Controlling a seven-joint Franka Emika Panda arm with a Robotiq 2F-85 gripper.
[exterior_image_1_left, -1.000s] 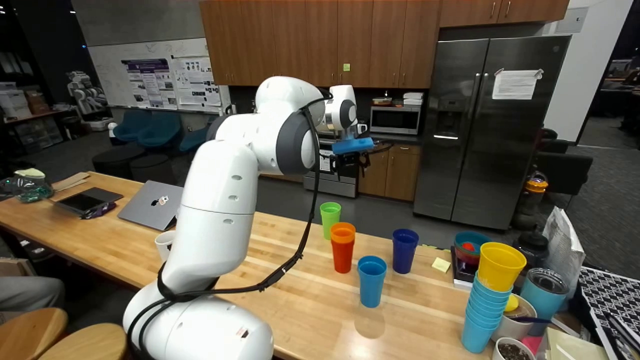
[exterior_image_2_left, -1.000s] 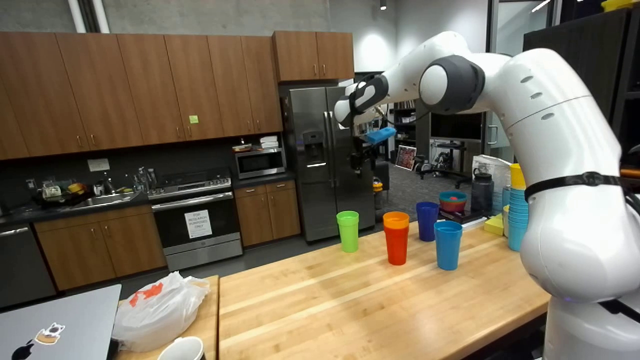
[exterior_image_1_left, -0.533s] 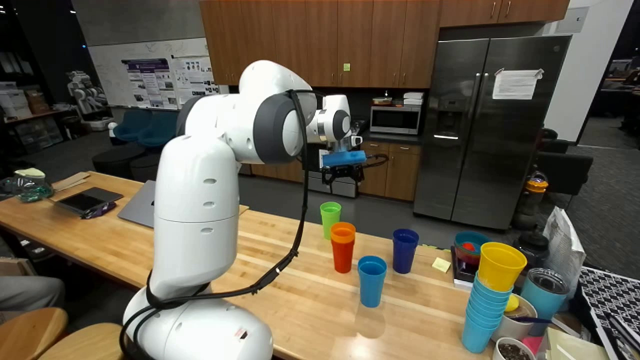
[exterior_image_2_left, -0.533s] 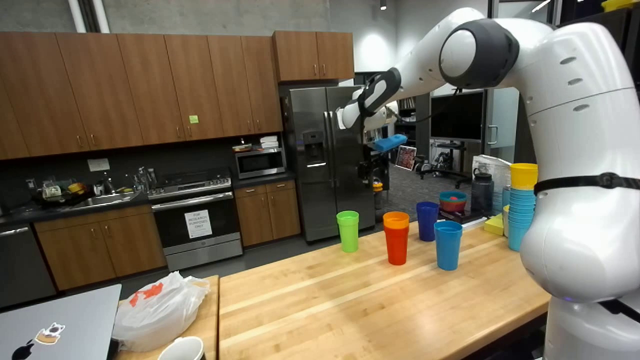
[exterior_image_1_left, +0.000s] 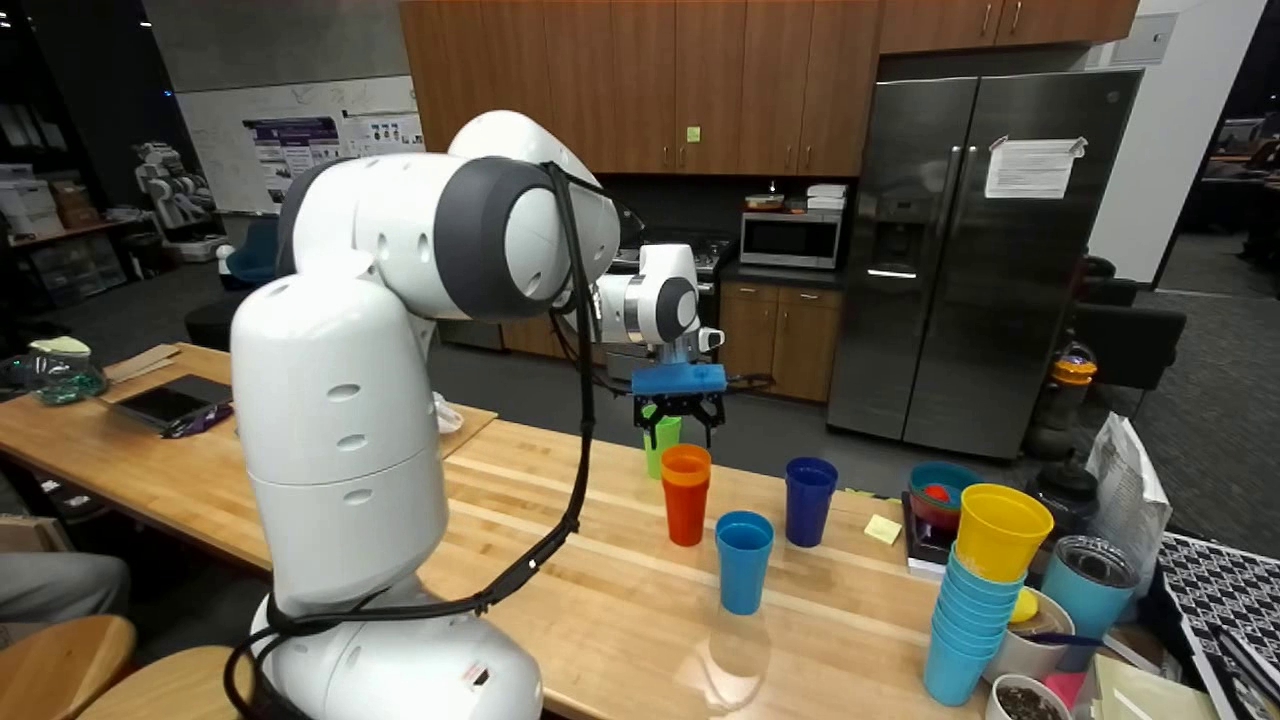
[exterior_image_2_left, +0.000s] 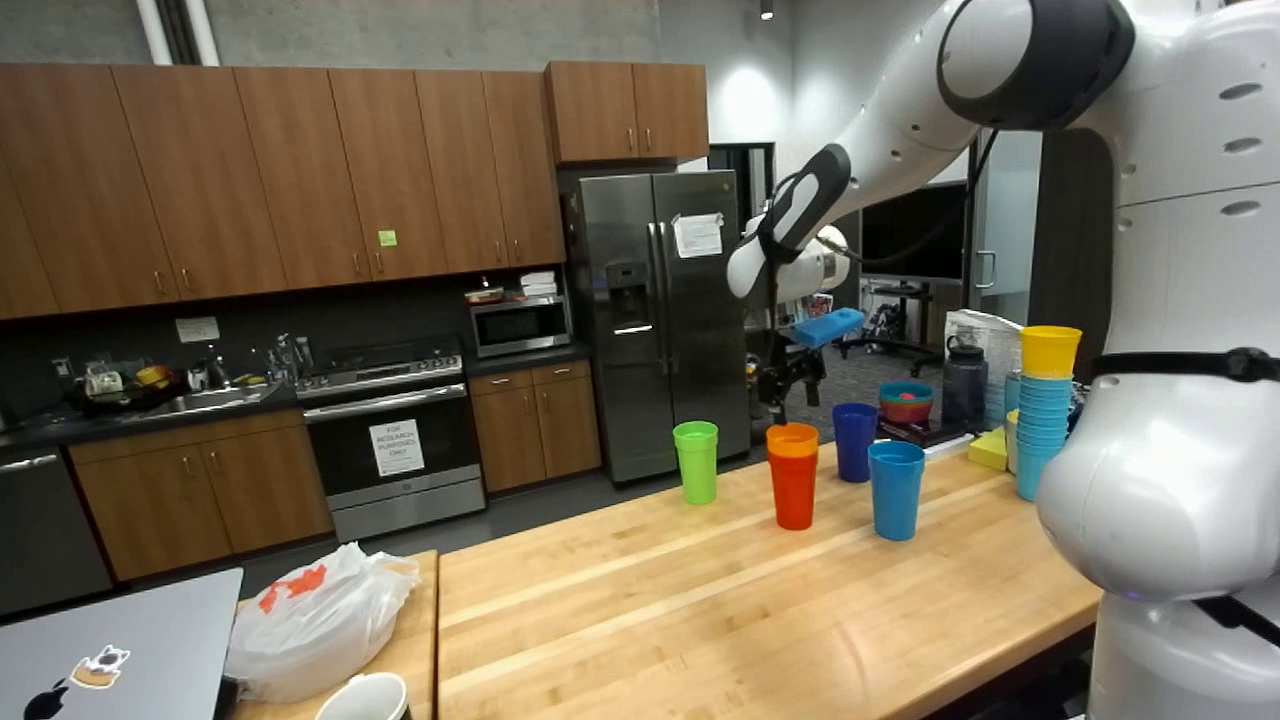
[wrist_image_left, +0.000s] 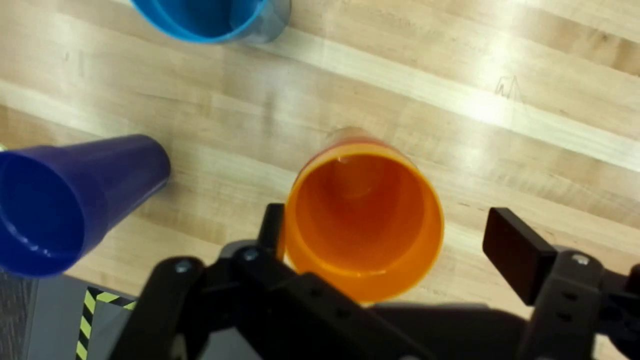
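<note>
1. Tool (exterior_image_1_left: 681, 436): black, fingers (wrist_image_left: 517, 255) spread wide and pointing down, blue block (exterior_image_1_left: 679, 379) above them. Hangs just above item 2; from where I stand, contact cannot be told.
2. Orange cup (wrist_image_left: 367, 215), nested in a red cup (exterior_image_1_left: 686, 518): upright on the desk (exterior_image_2_left: 680, 620), nearest the tool. In the wrist view its mouth shows between the fingers, one of which overlaps its edge.
3. Green cup (exterior_image_2_left: 697, 463): upright, near the desk's kitchen-side edge; partly hidden behind the tool in an exterior view.
4. Dark blue cup (wrist_image_left: 85, 195): upright, near the same edge, beside item 2 but apart.
5. Light blue cup (exterior_image_2_left: 896, 490): upright, near the dark blue one, not touching.
6. White arm (exterior_image_1_left: 335, 440): bulky, with a black cable (exterior_image_1_left: 587, 410); in an exterior view it blocks sight of part of the desk.
7. Stack of light blue cups (exterior_image_1_left: 970, 620), one yellow cup (exterior_image_1_left: 1003, 530) on top; bowls (exterior_image_2_left: 906, 413) and a black bottle (exterior_image_2_left: 964, 388) near it.
8. Desk surface: pale striped wood, glossy, yellow sticky notes (exterior_image_1_left: 882, 530) on it.
9. Adjoining desk (exterior_image_2_left: 412, 635): grey laptop (exterior_image_2_left: 110, 655), white plastic bag (exterior_image_2_left: 315, 630), white mug (exterior_image_2_left: 365, 698).
10. Room: brown wall cabinets (exterior_image_2_left: 300, 180), oven (exterior_image_2_left: 445, 440), microwave (exterior_image_2_left: 520, 325), steel refrigerator (exterior_image_2_left: 635, 380), round wooden stools (exterior_image_1_left: 170, 690); grey floor (exterior_image_1_left: 510, 395) marked with black-and-yellow tape (wrist_image_left: 86, 327).
</note>
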